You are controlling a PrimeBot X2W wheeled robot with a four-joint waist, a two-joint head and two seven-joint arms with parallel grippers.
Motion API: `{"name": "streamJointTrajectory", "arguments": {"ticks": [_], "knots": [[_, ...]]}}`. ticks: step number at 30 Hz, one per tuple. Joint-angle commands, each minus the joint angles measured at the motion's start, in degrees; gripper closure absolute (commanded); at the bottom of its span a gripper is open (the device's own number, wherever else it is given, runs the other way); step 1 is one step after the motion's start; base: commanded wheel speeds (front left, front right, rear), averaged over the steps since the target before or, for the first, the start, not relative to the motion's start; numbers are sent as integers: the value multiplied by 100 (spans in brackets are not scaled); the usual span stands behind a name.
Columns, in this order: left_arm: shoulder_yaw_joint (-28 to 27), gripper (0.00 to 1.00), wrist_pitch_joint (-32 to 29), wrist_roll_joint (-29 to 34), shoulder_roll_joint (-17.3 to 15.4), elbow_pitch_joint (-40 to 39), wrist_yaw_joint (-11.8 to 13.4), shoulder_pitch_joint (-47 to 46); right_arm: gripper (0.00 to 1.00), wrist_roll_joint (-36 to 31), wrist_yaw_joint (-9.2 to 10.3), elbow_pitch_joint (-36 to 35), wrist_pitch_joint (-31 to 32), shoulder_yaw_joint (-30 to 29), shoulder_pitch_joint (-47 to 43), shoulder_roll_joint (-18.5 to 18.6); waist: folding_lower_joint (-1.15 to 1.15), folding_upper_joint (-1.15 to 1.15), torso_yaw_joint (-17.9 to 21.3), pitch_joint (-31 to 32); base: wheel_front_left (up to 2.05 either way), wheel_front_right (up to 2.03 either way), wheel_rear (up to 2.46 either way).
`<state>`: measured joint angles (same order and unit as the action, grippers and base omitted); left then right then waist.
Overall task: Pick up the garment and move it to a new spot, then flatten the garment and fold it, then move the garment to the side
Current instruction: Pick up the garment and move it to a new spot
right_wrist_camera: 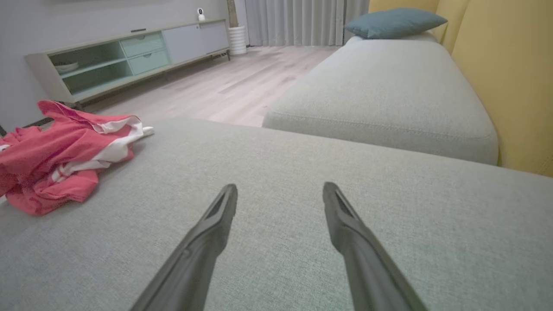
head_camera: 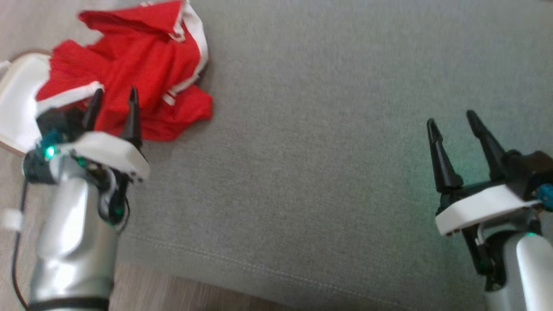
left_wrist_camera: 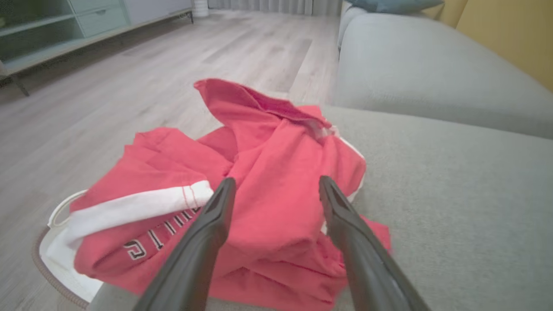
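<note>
Red garment [head_camera: 142, 47] is lying upper left; released left gripper [head_camera: 116, 91] is hovering there, needing a deep central bite.

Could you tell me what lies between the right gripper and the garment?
Bare grey sofa cushion separates the right gripper from the red garment, per the head view.
</note>
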<state>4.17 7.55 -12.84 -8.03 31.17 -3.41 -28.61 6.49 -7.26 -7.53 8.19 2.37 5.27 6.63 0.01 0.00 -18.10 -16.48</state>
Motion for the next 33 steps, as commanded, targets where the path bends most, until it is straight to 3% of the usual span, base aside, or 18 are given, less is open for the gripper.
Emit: {"name": "streamJointTrajectory", "arguments": {"ticks": [1, 10, 11, 12, 13, 22, 26, 33], "knots": [[-270, 0, -53, -67, -302, 99, -38, -370, 0, -26, -23, -270, 42, 99, 177, 94, -1, 0, 139, -364, 0, 0, 0], [-295, 0, -760, -304, -499, 1786, -161, -1372, 0, 13, -23, -419, 138, -4, 230, 187, -1, 0, 216, -626, 0, 0, 0], [-298, 25, -801, -334, -507, 1887, -176, -1442, 0, 13, -23, -425, 142, -9, 228, 182, -1, 0, 215, -631, 0, 0, 0], [-291, 82, -768, -338, -529, 1943, -188, -1510, 0, 9, -23, -428, 144, -14, 227, 175, -1, 0, 212, -631, 0, 0, 0], [-279, 100, -716, -333, -549, 1986, -195, -1566, 0, 10, -23, -431, 144, -21, 229, 161, -1, 0, 206, -626, 0, 0, 0], [-306, 100, 412, -210, -731, 1698, 42, -1715, 0, 46, -23, -351, 14, -95, 192, 9, -1, 0, 145, -184, 0, 0, 0], [-361, 100, 606, -194, -768, 1289, 153, -1615, 0, 59, -23, -298, -59, -114, 141, -70, -1, 0, 161, 92, 0, 0, 0], [-294, 100, 692, -89, -689, -328, 337, -881, 0, 118, -23, -226, -204, -138, -58, -259, -1, 0, 317, 686, 0, 0, 0]]}}
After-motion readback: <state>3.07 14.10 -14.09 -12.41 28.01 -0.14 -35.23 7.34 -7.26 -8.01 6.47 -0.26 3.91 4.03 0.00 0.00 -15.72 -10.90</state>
